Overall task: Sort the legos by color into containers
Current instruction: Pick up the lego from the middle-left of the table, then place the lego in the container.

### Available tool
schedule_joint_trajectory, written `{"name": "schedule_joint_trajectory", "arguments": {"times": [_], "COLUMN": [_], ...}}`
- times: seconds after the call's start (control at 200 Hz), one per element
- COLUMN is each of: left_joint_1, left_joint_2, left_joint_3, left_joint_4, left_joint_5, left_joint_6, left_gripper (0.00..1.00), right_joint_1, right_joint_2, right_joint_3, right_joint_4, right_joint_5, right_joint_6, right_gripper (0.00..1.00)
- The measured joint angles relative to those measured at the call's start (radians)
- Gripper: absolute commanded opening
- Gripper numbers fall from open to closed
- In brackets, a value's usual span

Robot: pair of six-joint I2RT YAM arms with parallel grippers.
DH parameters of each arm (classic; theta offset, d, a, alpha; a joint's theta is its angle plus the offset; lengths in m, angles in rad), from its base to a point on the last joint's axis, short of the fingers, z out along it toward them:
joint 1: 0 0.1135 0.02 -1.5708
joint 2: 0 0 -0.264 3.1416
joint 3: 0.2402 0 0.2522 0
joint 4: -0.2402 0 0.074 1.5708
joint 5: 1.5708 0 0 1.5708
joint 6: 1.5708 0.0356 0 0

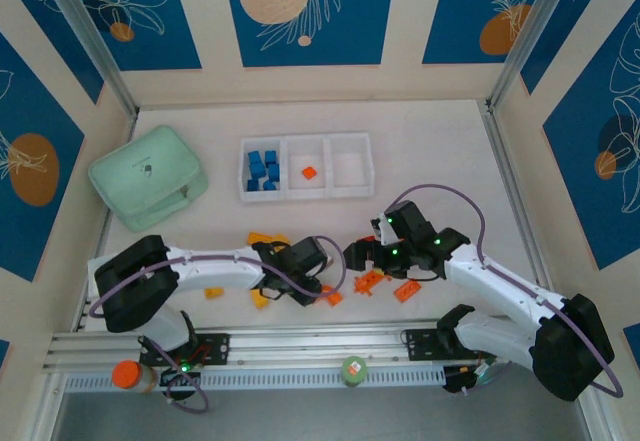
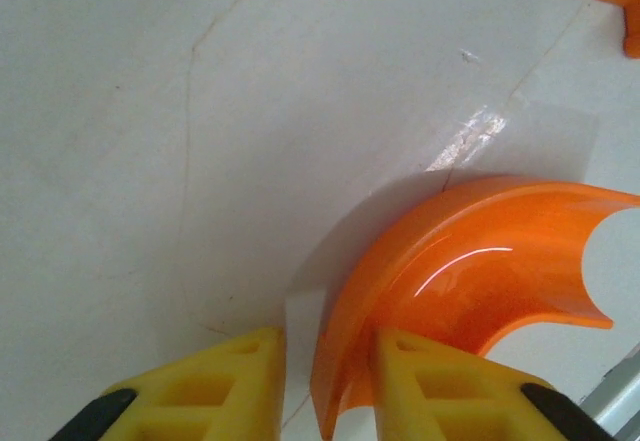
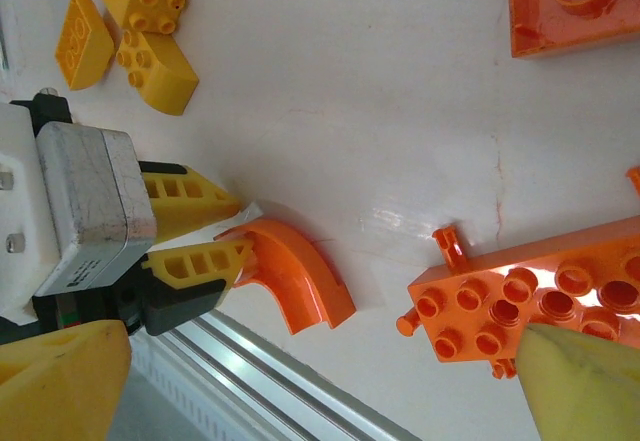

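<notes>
Left gripper (image 2: 330, 341): fingers narrowly parted, straddling one end of the orange arch (image 2: 470, 261), which lies on the table (image 2: 150, 111) beside the front rail (image 3: 300, 401). One finger touches the arch; a firm clamp cannot be confirmed. Right gripper (image 3: 320, 371): fingers fully spread, holding nothing, above the orange studded plate (image 3: 520, 291). Tray (image 1: 305, 139), far side: blue bricks (image 1: 262, 169) in the left compartment.
</notes>
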Motion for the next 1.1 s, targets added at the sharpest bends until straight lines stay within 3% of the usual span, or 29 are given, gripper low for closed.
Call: {"name": "schedule_joint_trajectory", "arguments": {"times": [0.435,0.8,0.955,1.1], "left_joint_1": [-0.001,0.009,0.051,0.146], "left_joint_2": [-0.039,-0.154,-0.194,-0.199], "left_joint_3": [-0.002,0.012,0.059,0.153], "left_joint_4": [-0.011,-0.09,-0.148,-0.19], "left_joint_5": [-0.014,-0.061,-0.088,-0.108], "left_joint_6": [-0.013,-0.058,-0.089,-0.118], "left_gripper": [0.07,0.04,0.03,0.02], "right_joint_1": [0.0,-0.051,-0.09,-0.13], "right_joint_2": [0.007,0.005,-0.008,-0.009], "right_joint_3": [0.0,0.021,0.06,0.094], "right_joint_4": [-0.001,-0.007,-0.007,-0.002], "right_joint_5": [0.008,-0.018,-0.041,-0.058], "right_joint_6": [-0.001,-0.01,-0.018,-0.028], "right_gripper": [0.99,0.99,0.99,0.99]}}
